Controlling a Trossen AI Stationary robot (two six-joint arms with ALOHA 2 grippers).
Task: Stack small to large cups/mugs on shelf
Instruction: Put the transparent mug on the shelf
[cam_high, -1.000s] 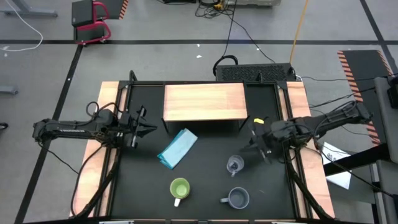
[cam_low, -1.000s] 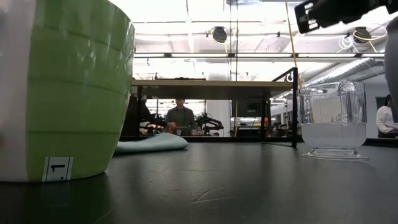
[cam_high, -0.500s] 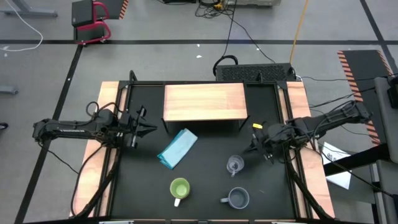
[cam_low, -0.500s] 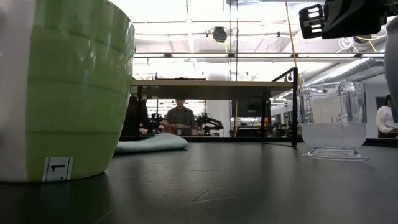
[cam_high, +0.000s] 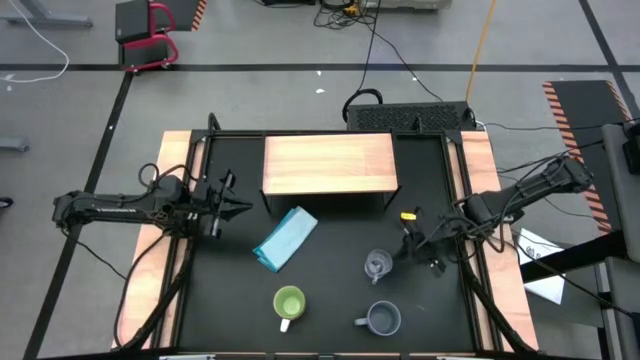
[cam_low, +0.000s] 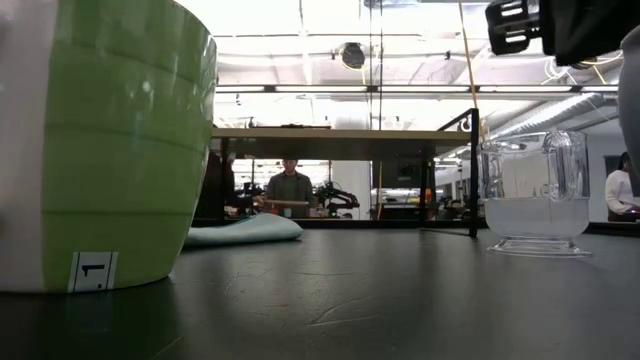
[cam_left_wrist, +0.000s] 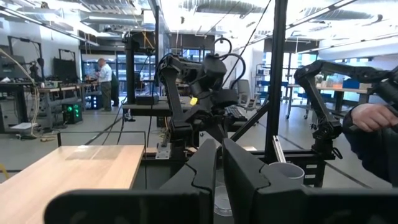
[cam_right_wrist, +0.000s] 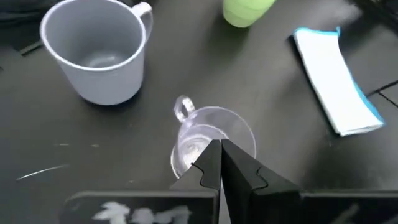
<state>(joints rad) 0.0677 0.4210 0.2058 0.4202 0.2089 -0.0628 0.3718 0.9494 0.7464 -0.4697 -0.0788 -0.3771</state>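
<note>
Fingers pressed together and empty, the right gripper (cam_high: 412, 247) hovers just beside the glass cup (cam_high: 377, 265) — descending like this, it could topple it.

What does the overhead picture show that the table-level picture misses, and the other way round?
Only the overhead view shows the whole grey-blue handled mug, the waiting left pincer and the shut right pincer beside the glass cup. Only the table-level view shows a person in the room behind. Both show the lime-green mug, small clear glass cup, light blue folded cloth and light-wood shelf.
</note>
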